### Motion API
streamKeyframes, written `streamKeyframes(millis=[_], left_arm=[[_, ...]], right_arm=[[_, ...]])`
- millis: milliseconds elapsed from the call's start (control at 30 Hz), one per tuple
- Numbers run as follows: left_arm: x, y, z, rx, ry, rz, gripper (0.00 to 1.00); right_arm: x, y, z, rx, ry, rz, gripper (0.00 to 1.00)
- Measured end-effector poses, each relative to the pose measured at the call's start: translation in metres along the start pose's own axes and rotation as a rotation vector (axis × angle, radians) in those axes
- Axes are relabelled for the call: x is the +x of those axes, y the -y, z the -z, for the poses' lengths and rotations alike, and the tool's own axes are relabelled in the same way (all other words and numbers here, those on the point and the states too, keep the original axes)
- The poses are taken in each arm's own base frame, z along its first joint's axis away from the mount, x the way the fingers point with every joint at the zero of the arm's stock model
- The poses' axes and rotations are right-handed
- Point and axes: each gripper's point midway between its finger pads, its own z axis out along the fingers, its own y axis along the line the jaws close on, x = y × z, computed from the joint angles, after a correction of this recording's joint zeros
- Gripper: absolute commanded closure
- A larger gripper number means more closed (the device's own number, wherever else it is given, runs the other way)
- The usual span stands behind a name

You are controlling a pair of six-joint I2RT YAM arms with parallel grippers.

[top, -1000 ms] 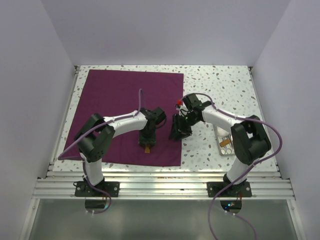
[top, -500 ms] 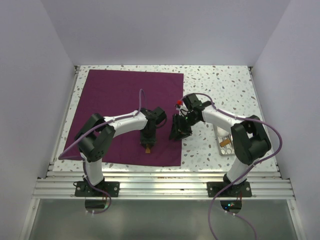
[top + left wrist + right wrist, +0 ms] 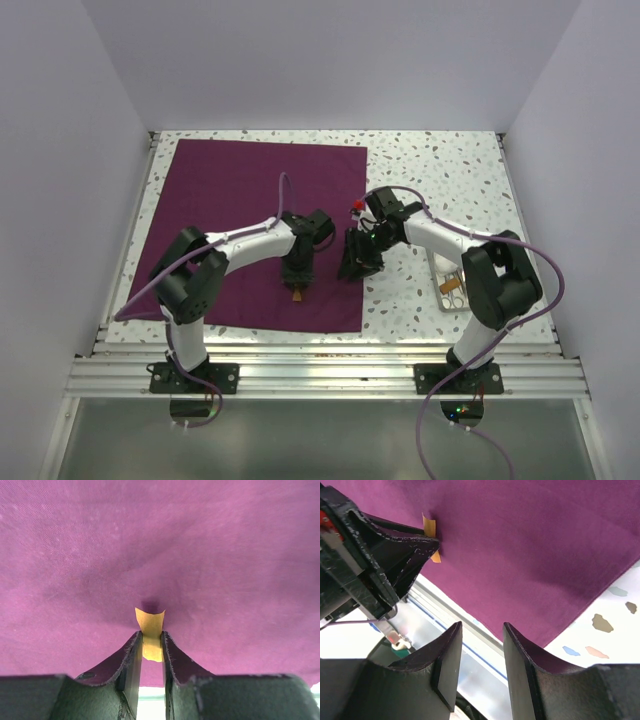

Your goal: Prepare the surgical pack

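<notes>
The plum-purple cloth (image 3: 250, 200) lies spread flat as a large square sheet on the left half of the table. My left gripper (image 3: 297, 284) stands over the cloth's near right part, shut on a small yellow strip of tape (image 3: 149, 621) whose far end touches the cloth (image 3: 200, 555). My right gripper (image 3: 355, 266) hangs over the cloth's right edge, jaws apart and empty (image 3: 481, 630). In the right wrist view the left gripper's fingers (image 3: 395, 555) and the tape (image 3: 429, 526) show against the cloth (image 3: 530, 540).
A small silver metal tray (image 3: 441, 262) with instruments and an orange-handled item (image 3: 452, 287) sits by the right arm. The speckled tabletop (image 3: 440, 170) lies to the right of the cloth. White walls close in three sides; a metal rail (image 3: 320, 345) runs along the near edge.
My left gripper with the tape has shifted slightly toward the far side on the cloth. The right arm has not moved.
</notes>
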Motion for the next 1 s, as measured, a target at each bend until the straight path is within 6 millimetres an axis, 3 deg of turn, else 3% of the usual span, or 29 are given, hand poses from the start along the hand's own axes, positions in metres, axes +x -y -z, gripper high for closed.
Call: streamKeyframes(millis=[267,467,667,1000], left_arm=[[-0.026,0.005,0.024,0.055,0.049,0.038,0.75],[-0.064,0.005,0.049,0.152,0.092,0.155,0.75],[-0.102,0.009,0.077,0.28,0.113,0.305,0.75],[-0.118,0.029,0.13,0.506,0.098,0.513,0.75]], right_arm=[[0.0,-0.008,-0.005,-0.066,0.001,-0.011,0.57],[-0.007,-0.019,0.001,-0.119,0.087,-0.009,0.55],[-0.032,-0.049,0.026,-0.197,0.253,0.094,0.5],[-0.071,-0.077,0.044,-0.215,0.426,0.192,0.47]])
